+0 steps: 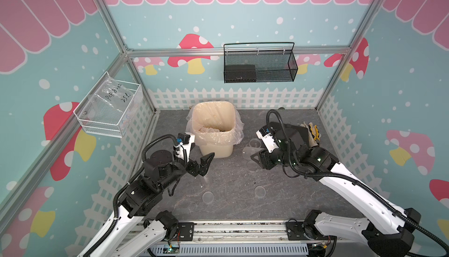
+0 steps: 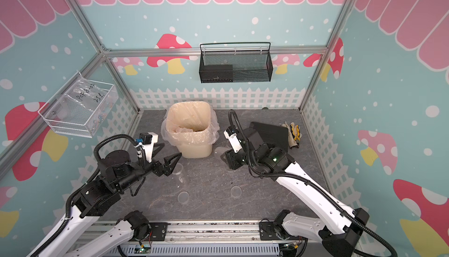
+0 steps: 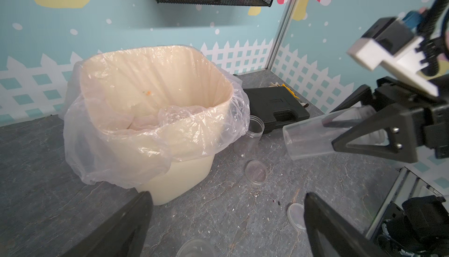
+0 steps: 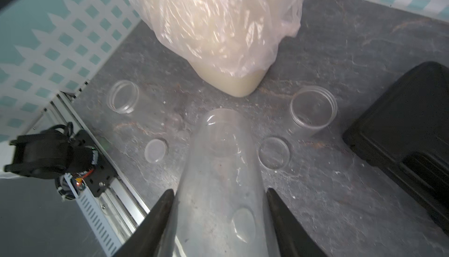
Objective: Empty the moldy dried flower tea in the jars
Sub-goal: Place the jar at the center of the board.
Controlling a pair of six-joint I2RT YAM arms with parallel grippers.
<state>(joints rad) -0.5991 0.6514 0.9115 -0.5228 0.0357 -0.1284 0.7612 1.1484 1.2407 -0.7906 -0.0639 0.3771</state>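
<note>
Clear, empty-looking jar (image 4: 218, 146) sits tipped sideways, grasped by right claw (image 4: 220, 190); left claw (image 3: 227, 195) gapes released.

The grey table (image 3: 48, 170) bore the cream bin (image 3: 184, 178); beside that bin stood an open jar (image 3: 250, 137), a clear lid (image 3: 256, 172), a black case (image 3: 274, 107).

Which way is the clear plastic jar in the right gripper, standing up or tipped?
Tipped. The clear plastic jar lies nearly sideways in the right gripper, while another jar stands upright nearby.
</note>
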